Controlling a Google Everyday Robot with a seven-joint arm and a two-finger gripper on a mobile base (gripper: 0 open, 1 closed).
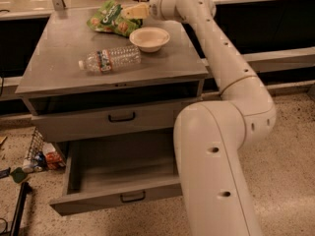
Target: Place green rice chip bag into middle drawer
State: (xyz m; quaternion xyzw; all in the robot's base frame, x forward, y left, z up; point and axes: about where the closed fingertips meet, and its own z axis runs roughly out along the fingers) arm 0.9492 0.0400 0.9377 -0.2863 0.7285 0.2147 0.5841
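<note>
The green rice chip bag (pixel 109 18) lies crinkled at the back of the grey cabinet top (pixel 59 68), left of a white bowl (pixel 150 37). My gripper (pixel 133 11) reaches in from the right, just behind the bowl, and is at the bag's right edge; I cannot tell if it touches the bag. Below the top there is a closed drawer with a black handle (pixel 121 117). Under it a drawer (pixel 123 168) is pulled out and looks empty inside.
A clear plastic water bottle (pixel 110 59) lies on its side in the middle of the cabinet top. My white arm (pixel 221 132) fills the right foreground in front of the open drawer's right end. Small clutter (pixel 37 159) lies on the floor at the left.
</note>
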